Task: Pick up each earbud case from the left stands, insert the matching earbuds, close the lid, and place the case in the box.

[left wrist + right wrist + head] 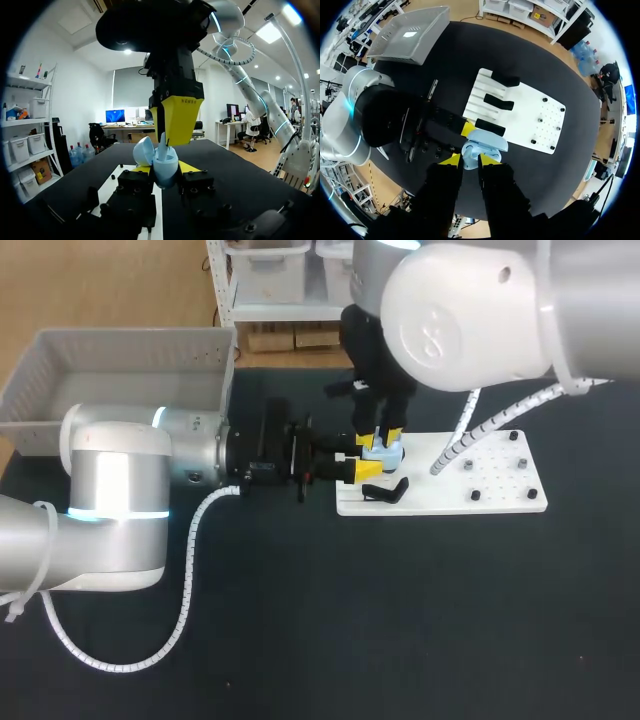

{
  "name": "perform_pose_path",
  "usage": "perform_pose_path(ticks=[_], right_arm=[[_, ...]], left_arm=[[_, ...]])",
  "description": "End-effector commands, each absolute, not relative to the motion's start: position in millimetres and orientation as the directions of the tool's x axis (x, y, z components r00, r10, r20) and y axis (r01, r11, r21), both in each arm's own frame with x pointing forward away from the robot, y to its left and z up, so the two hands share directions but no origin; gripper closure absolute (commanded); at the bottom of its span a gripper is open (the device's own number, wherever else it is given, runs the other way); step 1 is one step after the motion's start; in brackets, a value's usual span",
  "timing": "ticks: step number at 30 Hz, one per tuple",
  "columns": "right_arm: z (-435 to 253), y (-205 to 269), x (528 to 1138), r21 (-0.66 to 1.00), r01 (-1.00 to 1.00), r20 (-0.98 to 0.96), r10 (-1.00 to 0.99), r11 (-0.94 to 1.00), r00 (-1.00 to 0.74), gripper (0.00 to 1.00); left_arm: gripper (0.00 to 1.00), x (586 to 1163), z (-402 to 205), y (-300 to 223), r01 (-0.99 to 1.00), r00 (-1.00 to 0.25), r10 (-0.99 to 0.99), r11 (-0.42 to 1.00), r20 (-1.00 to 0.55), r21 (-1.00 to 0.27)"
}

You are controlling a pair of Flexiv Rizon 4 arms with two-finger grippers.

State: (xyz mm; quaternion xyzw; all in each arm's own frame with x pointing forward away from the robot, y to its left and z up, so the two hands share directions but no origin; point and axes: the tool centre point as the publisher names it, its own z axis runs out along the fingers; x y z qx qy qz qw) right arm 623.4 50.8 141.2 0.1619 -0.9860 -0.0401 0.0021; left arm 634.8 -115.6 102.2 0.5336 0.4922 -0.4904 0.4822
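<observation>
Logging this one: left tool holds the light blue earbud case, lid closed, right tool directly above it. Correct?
Not quite: the lid is open, tipped back from the light blue earbud case, as the left wrist view shows. The left tool does hold it, with the right tool directly above.

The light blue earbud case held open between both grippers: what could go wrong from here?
The open light blue plastic earbud case is clamped only at its sides by the left gripper, so pressure from above might tilt it or make it slip. The small pale blue earbud in the right gripper might miss its socket, which is hidden from view.
</observation>
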Motion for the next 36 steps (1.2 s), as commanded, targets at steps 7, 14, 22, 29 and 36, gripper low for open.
perform_pose_path(ticks=[7, 14, 22, 29, 36], right_arm=[[136, 51, 624, 0.073, -0.32, 0.0, -0.32, 0.945, -0.947, 1.0], [139, 51, 622, 0.083, -0.317, -0.003, -0.317, 0.945, -0.948, 0.5], [158, 47, 616, 0.112, -0.314, -0.015, -0.315, 0.943, -0.949, 0.0], [177, 40, 645, 0.204, -0.124, 0.0, -0.127, 0.971, -0.992, 0.0], [170, 28, 700, 0.236, 0.125, 0.005, 0.127, 0.964, -0.992, 0.0]], left_arm=[[1.0, 633, 102, -115, 0.998, 0.037, 0.05, -0.044, -0.998, 0.035], [1.0, 633, 102, -115, 0.998, 0.037, 0.05, -0.044, -0.998, 0.035], [1.0, 633, 102, -115, 0.998, 0.037, 0.05, -0.044, -0.998, 0.035], [1.0, 633, 102, -115, 0.998, 0.037, 0.05, -0.044, -0.998, 0.035], [1.0, 633, 102, -115, 0.998, 0.037, 0.05, -0.044, -0.998, 0.035]])
